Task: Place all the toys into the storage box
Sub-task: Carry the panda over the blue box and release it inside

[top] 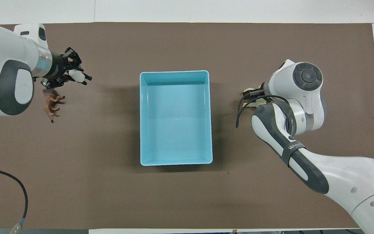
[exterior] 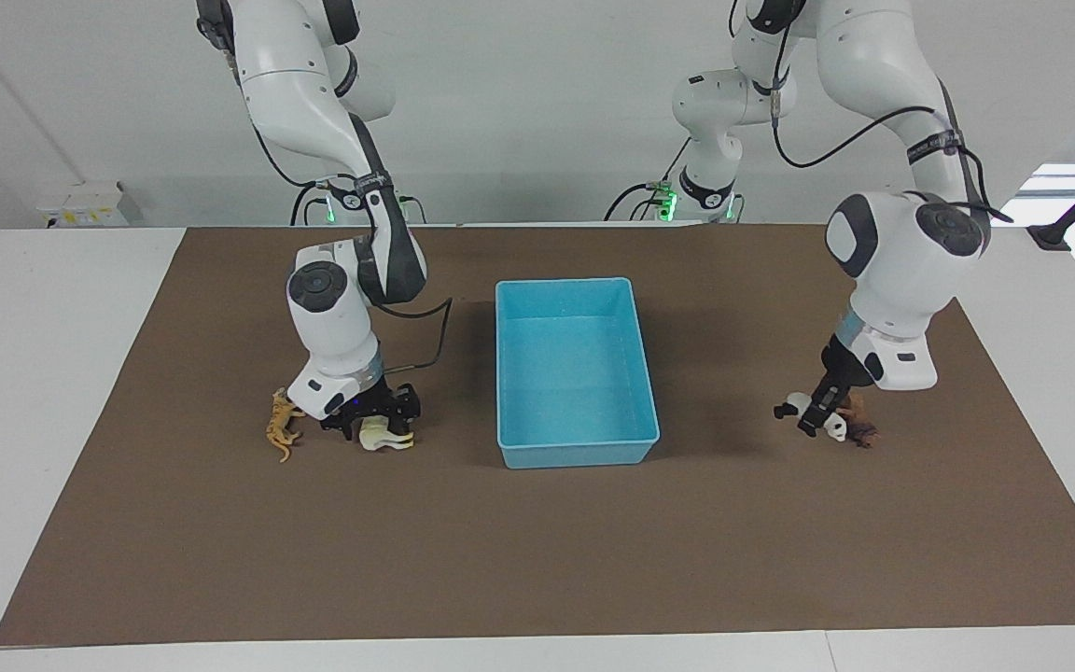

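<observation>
Left gripper (exterior: 816, 417): clenched on the panda (exterior: 794, 409), lifted beside the lion (exterior: 860, 431).
Right gripper (exterior: 377, 415): spread around the horse (exterior: 381, 437).
Storage box (exterior: 509, 373): bare mat on all sides.

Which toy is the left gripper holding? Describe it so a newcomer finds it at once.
Start at the blue box mid-table and go toward the left arm's end. There the left gripper is shut on the panda, raised over the mat. It is black and white; the lion lying beside it is brown.
</observation>
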Available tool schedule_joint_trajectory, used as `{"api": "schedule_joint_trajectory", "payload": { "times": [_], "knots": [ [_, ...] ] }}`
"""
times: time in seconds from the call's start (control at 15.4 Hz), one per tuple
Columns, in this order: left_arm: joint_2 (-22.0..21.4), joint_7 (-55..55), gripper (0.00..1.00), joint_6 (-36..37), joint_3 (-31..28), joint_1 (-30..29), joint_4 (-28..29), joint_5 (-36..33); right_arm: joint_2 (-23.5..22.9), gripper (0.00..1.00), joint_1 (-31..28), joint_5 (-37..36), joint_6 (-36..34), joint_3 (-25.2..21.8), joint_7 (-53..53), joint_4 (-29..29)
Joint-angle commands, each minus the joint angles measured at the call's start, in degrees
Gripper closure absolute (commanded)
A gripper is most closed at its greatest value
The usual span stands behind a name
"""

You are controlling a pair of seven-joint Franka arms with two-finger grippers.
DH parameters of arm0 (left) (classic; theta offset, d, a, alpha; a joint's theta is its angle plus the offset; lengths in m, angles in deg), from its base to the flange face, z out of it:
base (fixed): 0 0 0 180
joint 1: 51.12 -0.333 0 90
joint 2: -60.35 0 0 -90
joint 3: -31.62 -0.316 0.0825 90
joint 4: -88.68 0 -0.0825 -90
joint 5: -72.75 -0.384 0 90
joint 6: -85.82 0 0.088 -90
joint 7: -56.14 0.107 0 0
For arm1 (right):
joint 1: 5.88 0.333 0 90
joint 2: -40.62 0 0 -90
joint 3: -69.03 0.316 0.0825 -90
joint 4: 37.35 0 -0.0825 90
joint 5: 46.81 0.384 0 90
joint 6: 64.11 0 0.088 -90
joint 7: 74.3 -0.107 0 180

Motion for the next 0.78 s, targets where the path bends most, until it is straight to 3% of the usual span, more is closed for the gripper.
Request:
{"api": "schedule_joint_trajectory", "payload": {
  "times": [0.0,0.06,0.19,0.39,0.45,0.52,0.58,0.71],
  "knots": [
    [-2.36,-8.72,1.00,3.68,0.50,8.97,0.29,0.53,0.73,0.55,-0.55,-0.96,2.70,0.29,1.05,1.80],
    [-3.23,-10.91,1.00,2.81,0.50,11.53,1.86,0.53,0.73,1.00,-0.55,-0.96,3.40,0.29,0.35,2.41],
    [-4.03,-15.75,1.00,0.18,0.50,16.28,4.41,0.53,0.91,1.00,-0.47,-0.87,5.33,0.29,-1.50,3.47],
    [-8.59,-16.56,1.00,-6.93,0.50,21.30,15.03,0.53,0.91,1.00,-0.03,-0.87,5.26,0.29,-1.33,3.39],
    [-9.65,-16.56,0.82,-9.13,0.50,22.35,17.59,0.45,0.91,1.00,0.06,-0.79,4.56,0.29,-1.33,3.04],
    [-10.09,-16.56,0.46,-9.07,0.50,23.06,18.31,0.53,0.91,1.00,-0.03,-0.78,3.16,0.29,-1.33,2.25],
    [-10.10,-16.47,0.00,-8.72,0.50,23.15,18.23,0.45,0.91,1.00,-0.11,-0.78,0.80,0.29,-1.33,0.50],
    [-10.18,-16.04,0.00,-6.70,0.41,22.89,17.18,0.18,1.61,1.00,-0.03,-0.52,-5.78,0.29,-1.50,-4.32]
  ]
}}
